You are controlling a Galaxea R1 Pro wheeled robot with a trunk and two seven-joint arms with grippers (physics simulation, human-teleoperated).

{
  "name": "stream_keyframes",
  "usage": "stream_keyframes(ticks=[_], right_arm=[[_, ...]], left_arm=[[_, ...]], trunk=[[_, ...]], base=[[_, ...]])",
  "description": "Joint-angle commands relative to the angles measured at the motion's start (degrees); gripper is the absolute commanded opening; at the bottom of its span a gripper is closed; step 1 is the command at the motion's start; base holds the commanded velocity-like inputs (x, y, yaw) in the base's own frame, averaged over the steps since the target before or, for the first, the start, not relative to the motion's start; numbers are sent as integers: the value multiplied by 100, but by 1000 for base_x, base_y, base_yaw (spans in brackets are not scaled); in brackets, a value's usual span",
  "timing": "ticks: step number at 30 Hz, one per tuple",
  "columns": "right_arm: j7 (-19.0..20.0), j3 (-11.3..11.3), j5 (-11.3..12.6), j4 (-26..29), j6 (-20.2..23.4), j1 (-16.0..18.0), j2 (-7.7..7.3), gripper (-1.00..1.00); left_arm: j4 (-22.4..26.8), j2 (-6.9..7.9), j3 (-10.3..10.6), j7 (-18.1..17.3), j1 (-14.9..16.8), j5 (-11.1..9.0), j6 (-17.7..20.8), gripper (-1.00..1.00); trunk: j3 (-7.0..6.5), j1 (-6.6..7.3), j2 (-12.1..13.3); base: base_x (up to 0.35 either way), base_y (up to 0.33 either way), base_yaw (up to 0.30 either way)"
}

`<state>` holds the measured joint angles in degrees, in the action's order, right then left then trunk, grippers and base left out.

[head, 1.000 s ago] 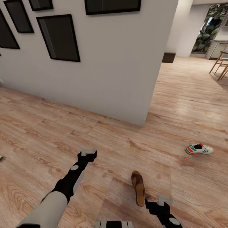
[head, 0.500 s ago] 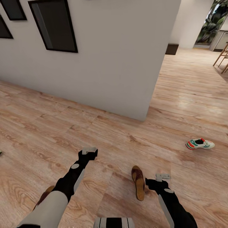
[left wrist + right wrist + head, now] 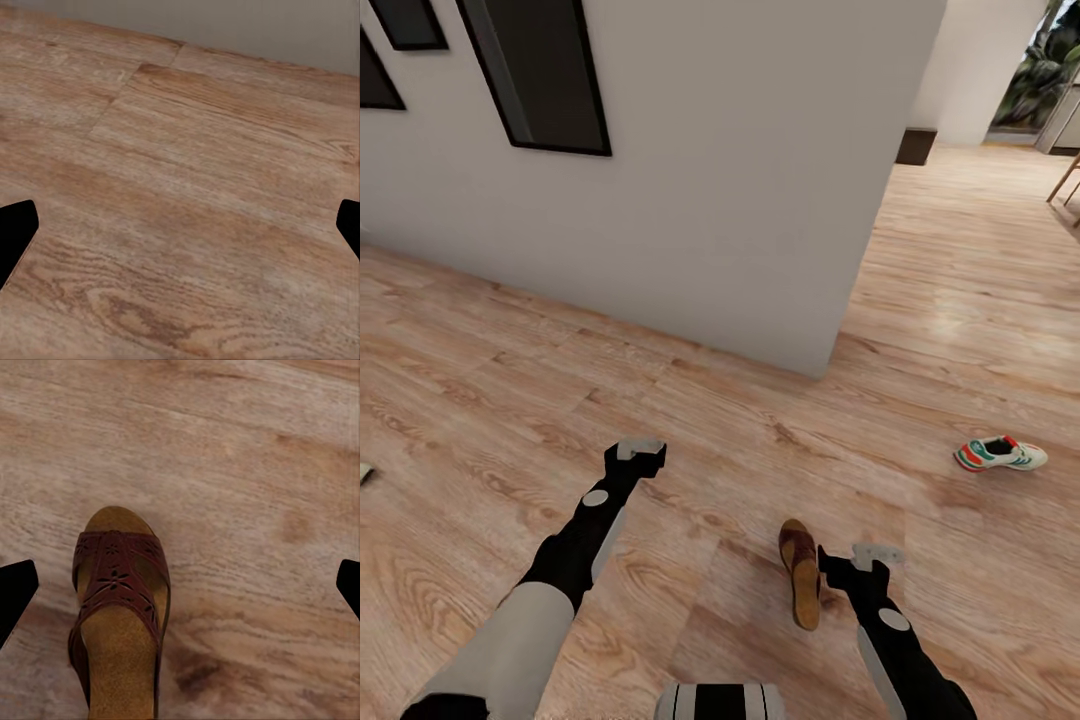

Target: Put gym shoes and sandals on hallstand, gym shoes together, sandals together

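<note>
The sandal point(image 3: 799, 572) lies flat on the floor point(image 3: 480, 400) at lower centre of the head view, long axis running up-down in frame, toe toward the wall point(image 3: 740, 200). We see the right gripper point(image 3: 870, 556) just beside it on its right, released, fingers spread wide and empty. The left gripper point(image 3: 637, 450), also open, hangs well apart at centre-left. The right arm is nearer. One shoe point(image 3: 1000, 455) lies at right.
</note>
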<state>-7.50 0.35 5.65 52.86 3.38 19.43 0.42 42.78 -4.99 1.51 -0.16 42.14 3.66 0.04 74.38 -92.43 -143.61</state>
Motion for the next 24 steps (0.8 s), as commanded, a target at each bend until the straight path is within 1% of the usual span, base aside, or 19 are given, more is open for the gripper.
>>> stream_keyframes(ticks=[1,13,24], right_arm=[[-19,5,58,6,20,0,7,100],[-14,4,67,-13,6,-16,28,100],[-23,-15,75,-5,5,-18,19,100]], left_arm=[[2,-2,-2,-2,13,54,2,100],[-5,-10,3,-3,31,81,5,100],[-6,-11,7,-10,31,81,5,100]], trunk=[[11,1,-2],[88,1,-2],[138,1,-2]], base=[[0,0,179],[0,0,186],[0,0,30]])
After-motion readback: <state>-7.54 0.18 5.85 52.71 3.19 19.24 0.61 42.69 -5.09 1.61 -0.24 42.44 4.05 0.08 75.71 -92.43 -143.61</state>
